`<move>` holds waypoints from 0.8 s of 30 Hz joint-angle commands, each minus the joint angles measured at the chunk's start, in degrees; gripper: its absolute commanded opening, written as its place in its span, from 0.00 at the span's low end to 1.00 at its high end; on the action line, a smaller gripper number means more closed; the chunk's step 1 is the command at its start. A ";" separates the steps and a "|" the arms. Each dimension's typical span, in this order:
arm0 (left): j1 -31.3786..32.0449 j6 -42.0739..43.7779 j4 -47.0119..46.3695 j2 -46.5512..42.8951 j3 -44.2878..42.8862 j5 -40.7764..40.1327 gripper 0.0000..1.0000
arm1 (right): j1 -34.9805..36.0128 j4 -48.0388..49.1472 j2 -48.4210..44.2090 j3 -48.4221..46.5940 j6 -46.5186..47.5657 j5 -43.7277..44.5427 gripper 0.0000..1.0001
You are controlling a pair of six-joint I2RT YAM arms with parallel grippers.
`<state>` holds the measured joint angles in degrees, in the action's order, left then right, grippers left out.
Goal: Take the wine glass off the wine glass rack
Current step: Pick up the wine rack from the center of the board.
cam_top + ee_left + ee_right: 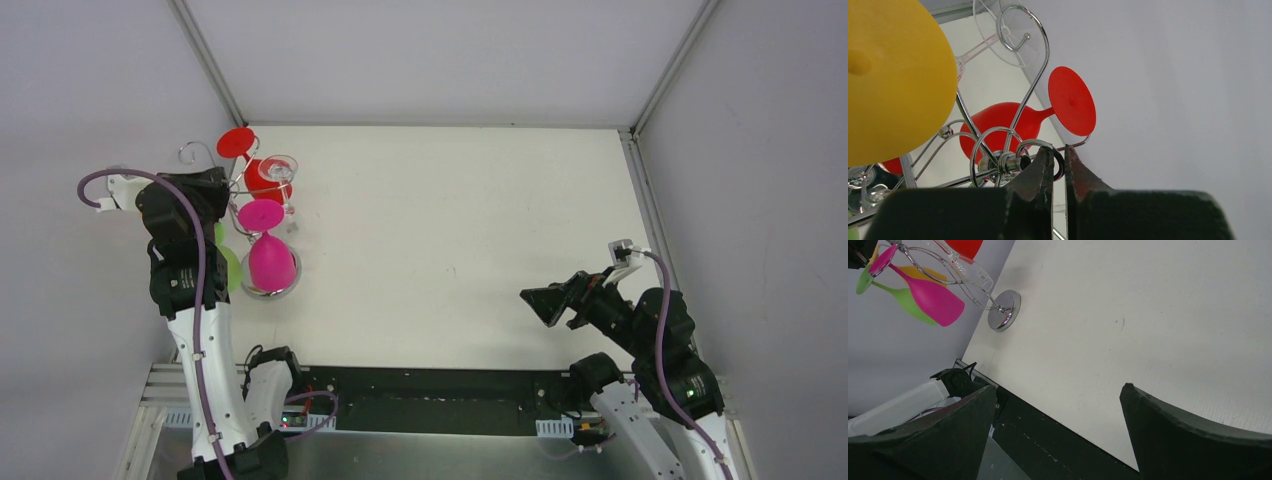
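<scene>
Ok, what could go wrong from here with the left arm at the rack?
1. The left gripper looks pinched on a scroll loop of the wine glass rack, not a glass; pulling could tip the rack.
2. The red glass and yellow glass hang close by and could get knocked.
3. The right gripper is open and far off, so nothing steadies the rack.

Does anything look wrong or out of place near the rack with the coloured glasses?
Yes. The left gripper pinches a curled wire end of the wine glass rack, not a glass, which is odd for taking a glass off. Nothing looks spilled or broken.
</scene>
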<state>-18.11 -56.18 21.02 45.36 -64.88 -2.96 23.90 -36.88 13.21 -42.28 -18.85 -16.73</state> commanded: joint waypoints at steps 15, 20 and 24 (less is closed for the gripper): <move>-0.08 -4.60 -10.19 0.47 -6.79 7.47 0.00 | 0.35 0.89 2.12 -1.24 0.07 -0.84 0.99; -0.08 -4.16 -9.60 0.05 -8.09 7.33 0.00 | 0.38 0.85 2.17 -1.25 0.05 -0.93 0.99; -0.07 -4.62 -9.68 0.04 -8.83 7.65 0.00 | 0.35 0.87 2.43 -1.31 0.04 -1.10 0.99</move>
<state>-18.11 -57.56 23.27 47.24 -67.75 1.52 23.90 -36.93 14.70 -42.28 -18.87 -16.99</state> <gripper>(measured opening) 0.051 0.989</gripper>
